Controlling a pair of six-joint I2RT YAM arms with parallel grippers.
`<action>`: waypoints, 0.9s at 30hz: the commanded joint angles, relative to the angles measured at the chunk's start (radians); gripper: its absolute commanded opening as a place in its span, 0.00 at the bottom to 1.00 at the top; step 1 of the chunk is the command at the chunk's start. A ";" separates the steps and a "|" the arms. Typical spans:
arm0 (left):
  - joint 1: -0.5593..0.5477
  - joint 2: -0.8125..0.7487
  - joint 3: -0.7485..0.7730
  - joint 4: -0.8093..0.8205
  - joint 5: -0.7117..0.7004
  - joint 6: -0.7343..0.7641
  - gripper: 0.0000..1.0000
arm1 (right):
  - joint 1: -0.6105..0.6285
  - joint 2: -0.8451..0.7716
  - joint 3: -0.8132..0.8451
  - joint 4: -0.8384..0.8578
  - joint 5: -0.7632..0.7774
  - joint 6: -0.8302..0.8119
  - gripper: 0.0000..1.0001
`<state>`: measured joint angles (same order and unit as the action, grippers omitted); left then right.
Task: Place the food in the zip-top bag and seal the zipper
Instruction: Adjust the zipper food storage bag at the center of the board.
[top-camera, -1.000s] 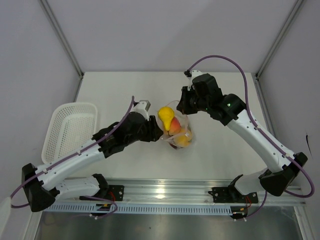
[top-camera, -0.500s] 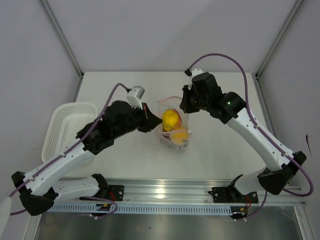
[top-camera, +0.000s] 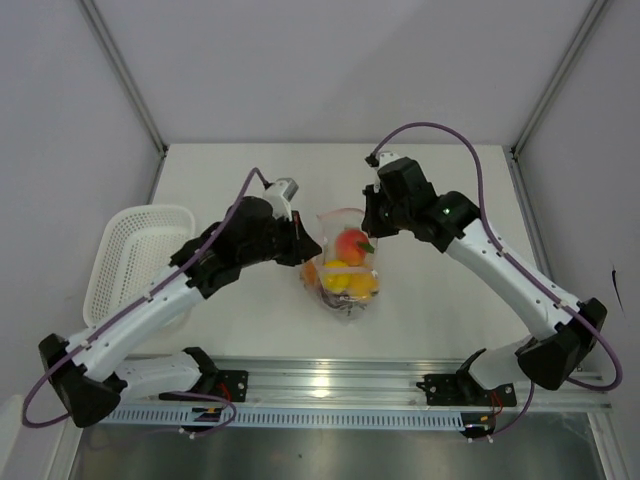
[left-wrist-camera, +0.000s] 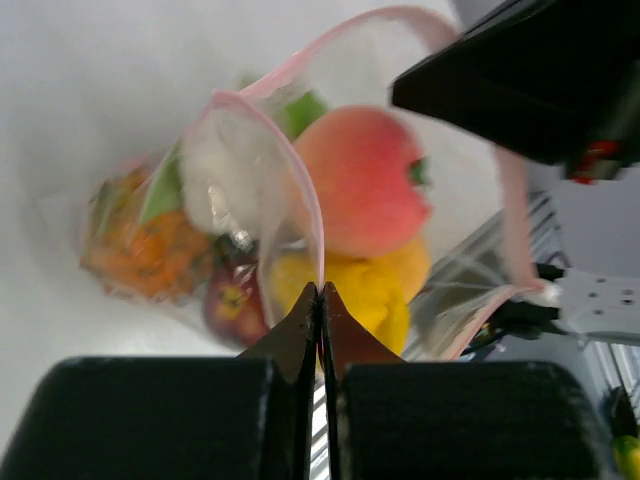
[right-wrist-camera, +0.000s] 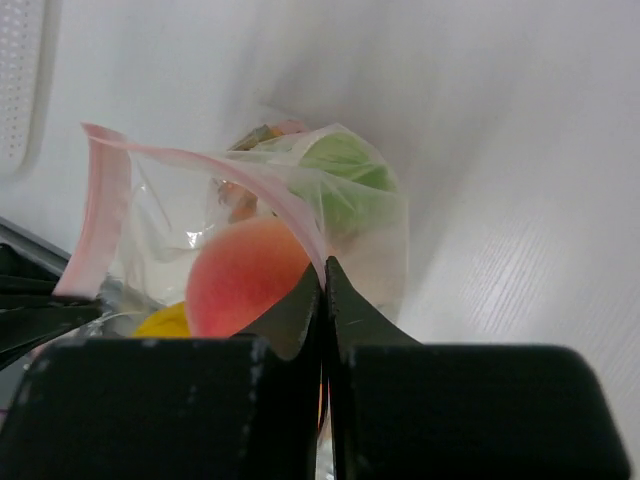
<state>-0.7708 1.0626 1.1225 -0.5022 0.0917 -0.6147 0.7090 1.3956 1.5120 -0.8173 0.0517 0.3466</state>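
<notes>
A: Arms first. Pose?
B: Two arms, both reaching in toward mid-tabletop (top-camera: 230, 170). The left arm runs up from the near-left corner, elbow bent, wrist turned right. The right arm arches in from the near right, wrist turned left. The claws face each other across the zip-top bag (top-camera: 346, 303).
A: Claws?
B: Left claw (left-wrist-camera: 320, 291) is clenched, tips together on the zipper (right-wrist-camera: 98, 212) at the bag's left rim. Right claw (right-wrist-camera: 323, 266) is clenched likewise on the strip at the right rim.
A: Bag's lie?
B: One bag, between the claws, near the tabletop's centre. Its long axis runs far to near in the top view, mouth at the far end, bottom toward the bases. The mouth gapes in an open loop and is unsealed.
A: Food count?
B: All inside the bag. One peach-red piece (left-wrist-camera: 360, 180) on top, one dark red apple (left-wrist-camera: 232, 306), one orange piece (left-wrist-camera: 140, 250), one pale leafy piece (left-wrist-camera: 225, 170), and yellow (left-wrist-camera: 372, 292), one or two, cannot tell through the crinkles.
A: Else?
B: One white basket (top-camera: 150, 211), well apart at the left edge.
</notes>
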 joint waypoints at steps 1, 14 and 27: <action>0.025 0.017 0.031 0.002 0.042 0.059 0.01 | -0.006 0.019 0.078 0.023 0.031 -0.026 0.00; 0.025 -0.112 0.101 -0.015 0.094 0.052 0.00 | 0.040 -0.096 0.126 0.018 0.002 0.015 0.00; 0.033 -0.026 0.080 0.012 0.054 0.075 0.01 | 0.033 0.035 0.182 0.012 0.002 -0.024 0.00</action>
<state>-0.7456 1.1027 1.0462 -0.5350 0.1596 -0.5720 0.7231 1.4769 1.4975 -0.8188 0.0242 0.3580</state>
